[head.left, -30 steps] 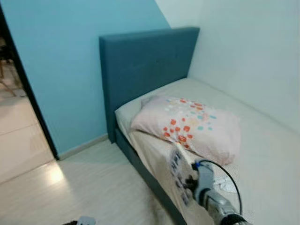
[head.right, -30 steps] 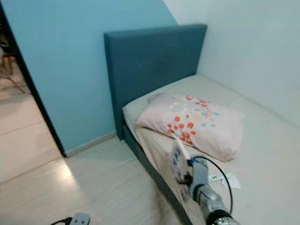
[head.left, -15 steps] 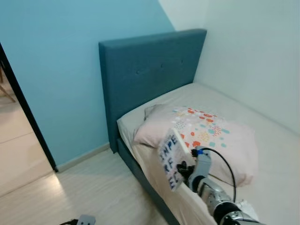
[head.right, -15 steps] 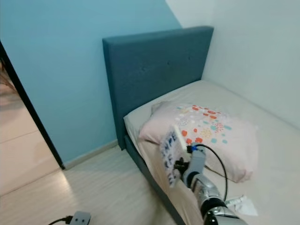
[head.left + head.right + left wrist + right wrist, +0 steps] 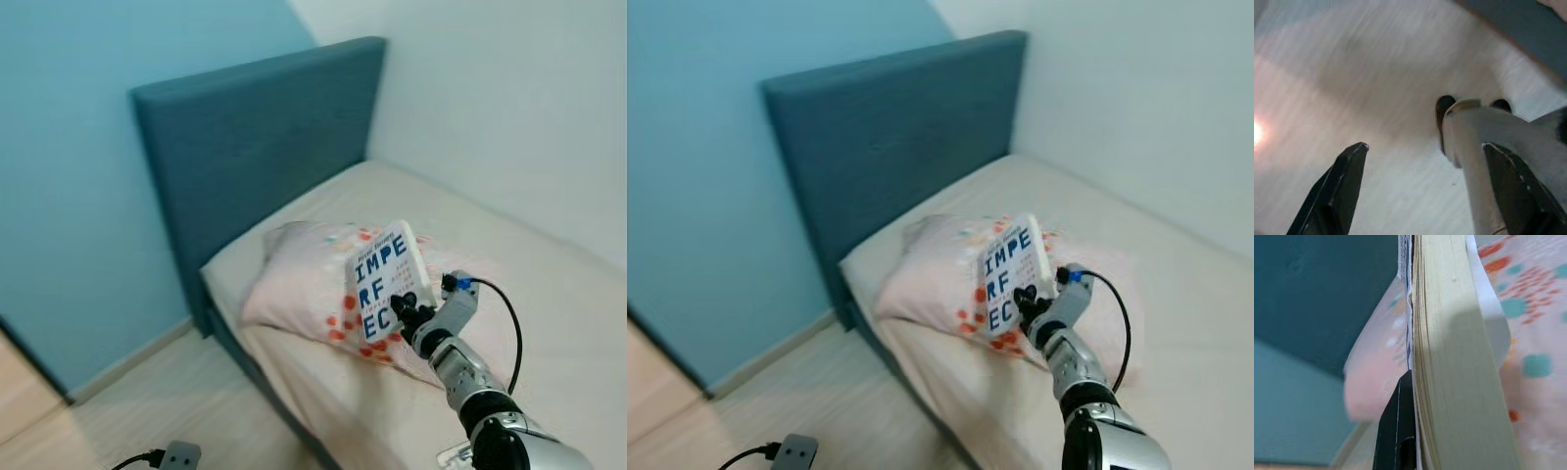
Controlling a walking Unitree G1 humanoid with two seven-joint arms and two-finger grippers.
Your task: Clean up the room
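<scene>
A white paperback book (image 5: 384, 292) with big blue letters is held upright above the bed, in front of the pink pillow (image 5: 294, 282) dotted red and teal. My right gripper (image 5: 404, 313) is shut on the book's lower edge. In the right wrist view the book's cream page block (image 5: 1454, 357) runs along one black finger (image 5: 1396, 428), with the pillow (image 5: 1533, 333) behind it. My left gripper (image 5: 1420, 196) hangs open over the pale wood floor (image 5: 1352, 73), its fingers apart with nothing between them.
The bed (image 5: 529, 264) with a beige sheet stands in the corner against a white wall, its blue headboard (image 5: 245, 147) against the light blue wall. A grey piece of my left arm with a black cable (image 5: 176, 456) is held above the floor beside the bed. A small white paper (image 5: 458, 454) lies on the sheet.
My right gripper has lifted the book higher and farther over the bed, turning its cover toward me. The camera has swung right, so the doorway has mostly left the picture.
</scene>
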